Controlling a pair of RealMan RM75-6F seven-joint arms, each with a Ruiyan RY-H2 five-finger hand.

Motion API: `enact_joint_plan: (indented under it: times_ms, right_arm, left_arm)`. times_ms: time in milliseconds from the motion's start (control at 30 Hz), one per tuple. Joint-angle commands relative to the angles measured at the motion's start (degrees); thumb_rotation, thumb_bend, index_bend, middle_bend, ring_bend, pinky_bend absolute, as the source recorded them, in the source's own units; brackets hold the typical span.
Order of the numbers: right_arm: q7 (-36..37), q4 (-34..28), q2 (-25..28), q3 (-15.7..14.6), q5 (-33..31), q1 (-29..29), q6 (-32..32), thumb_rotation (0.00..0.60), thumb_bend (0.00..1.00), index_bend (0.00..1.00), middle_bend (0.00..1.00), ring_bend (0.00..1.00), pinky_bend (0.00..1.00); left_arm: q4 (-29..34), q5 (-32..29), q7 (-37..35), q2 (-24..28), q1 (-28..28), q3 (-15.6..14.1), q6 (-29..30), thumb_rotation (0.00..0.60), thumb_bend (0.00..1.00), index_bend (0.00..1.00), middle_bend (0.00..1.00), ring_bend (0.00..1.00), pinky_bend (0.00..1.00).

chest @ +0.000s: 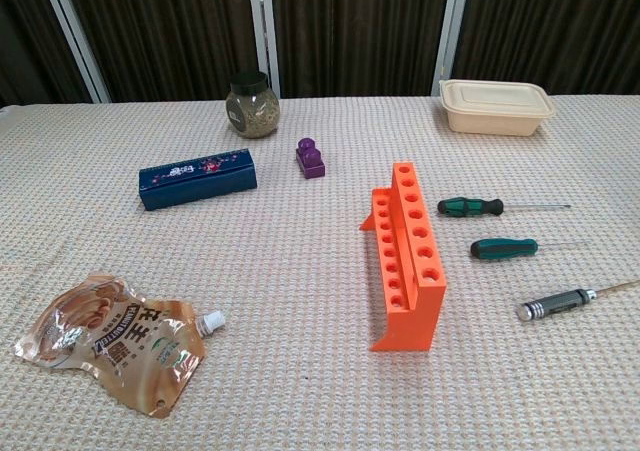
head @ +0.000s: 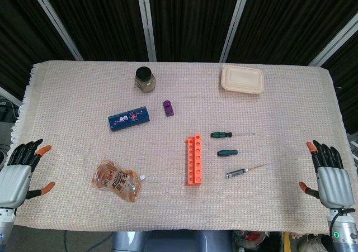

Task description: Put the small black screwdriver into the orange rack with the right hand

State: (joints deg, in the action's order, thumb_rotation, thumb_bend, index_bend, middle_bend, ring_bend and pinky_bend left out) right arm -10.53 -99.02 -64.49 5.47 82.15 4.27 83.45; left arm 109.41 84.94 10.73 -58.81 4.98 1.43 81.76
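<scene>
The small black screwdriver [head: 239, 172] [chest: 556, 303] lies on the cloth to the right of the orange rack [head: 194, 160] [chest: 408, 256], its thin shaft pointing right. The rack stands upright with two rows of empty holes. My right hand [head: 330, 176] hovers open at the table's right edge, well to the right of the screwdriver, fingers spread. At the left edge my left hand [head: 19, 171] is open too, holding nothing. Neither hand shows in the chest view.
Two green-handled screwdrivers [head: 222, 134] [head: 227, 152] lie just beyond the black one. A snack pouch [head: 116, 180], blue box [head: 129, 118], purple block [head: 168, 108], jar [head: 145, 79] and beige lidded container [head: 242, 79] are spread over the woven cloth [head: 279, 118].
</scene>
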Motion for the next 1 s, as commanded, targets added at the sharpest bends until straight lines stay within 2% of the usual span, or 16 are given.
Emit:
enact_joint_plan:
  times_ms: [33,267,533,800,1000]
  right_arm:
    - [-0.4,-0.3,-0.2,0.0,0.2,0.3,-0.2,0.6,0.09,0.06,0.05,0.0,0.0]
    - [-0.9,-0.6,-1.1,0.1,1.1,0.7,0.4,0.6,0.09,0.11,0.07,0.0,0.0]
    - [0.7,0.3,-1.5,-0.3,1.6,-0.1,1.8,0.6,0.09,0.14,0.09,0.0,0.0]
    - [2.3,0.8,-1.3,-0.8,2.9,-0.6,2.7,0.6,0.14,0.14,0.13,0.0,0.0]
    - [3.1,1.0,-1.1,-1.1,5.1,0.3,2.2,0.6,0.15,0.24,0.13,0.0,0.0]
  left_arm:
    - [-0.8,-0.6,-0.7,-0.3,0.2,0.1,-0.4,0.6,0.15,0.16,0.03,0.0,0.0]
    - [-2.3,-0.1,-2.1,-1.1,1.2,0.4,-1.3,0.6,0.16,0.16,0.04,0.01,0.0]
    - [-2.9,2.4,-3.2,-1.4,1.3,0.2,0.2,0.6,0.17,0.17,0.04,0.01,0.0]
    - [-2.1,3.9,-3.8,-0.5,1.3,0.3,1.3,0.6,0.2,0.17,0.04,0.01,0.0]
    - [-0.3,6.0,-3.1,1.0,1.4,0.3,2.4,0.6,0.21,0.18,0.05,0.01,0.0]
